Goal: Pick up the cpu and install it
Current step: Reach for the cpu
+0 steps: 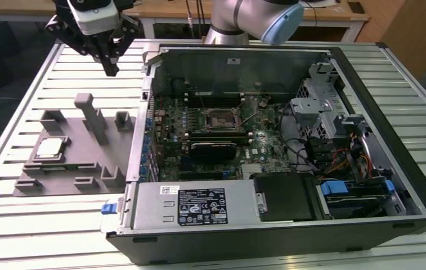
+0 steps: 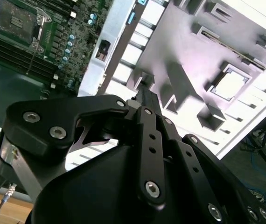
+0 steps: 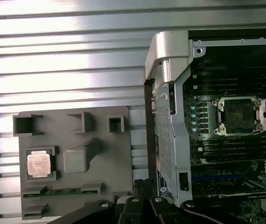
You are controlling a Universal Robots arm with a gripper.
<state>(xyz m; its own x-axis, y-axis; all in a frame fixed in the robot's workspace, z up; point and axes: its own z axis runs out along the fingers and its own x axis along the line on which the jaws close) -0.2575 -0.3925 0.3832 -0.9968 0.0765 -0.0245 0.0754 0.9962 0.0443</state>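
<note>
The cpu point(image 1: 50, 147) lies flat in a square pocket of the grey fixture point(image 1: 77, 160) on the slatted bench point(image 1: 32, 225) — just beside the open computer case point(image 1: 273, 239). The hand point(image 1: 111, 70) hangs above the bench near the fixture, well apart from the cpu — its fingers together, holding nothing.

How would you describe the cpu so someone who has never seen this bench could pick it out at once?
Start at the open computer case on the slatted table; beside it, on the exterior view's left, lies a grey fixture plate. The cpu sits in a square pocket of that plate. It alone is a shiny metal square; its neighbours are grey blocks and posts.
</note>
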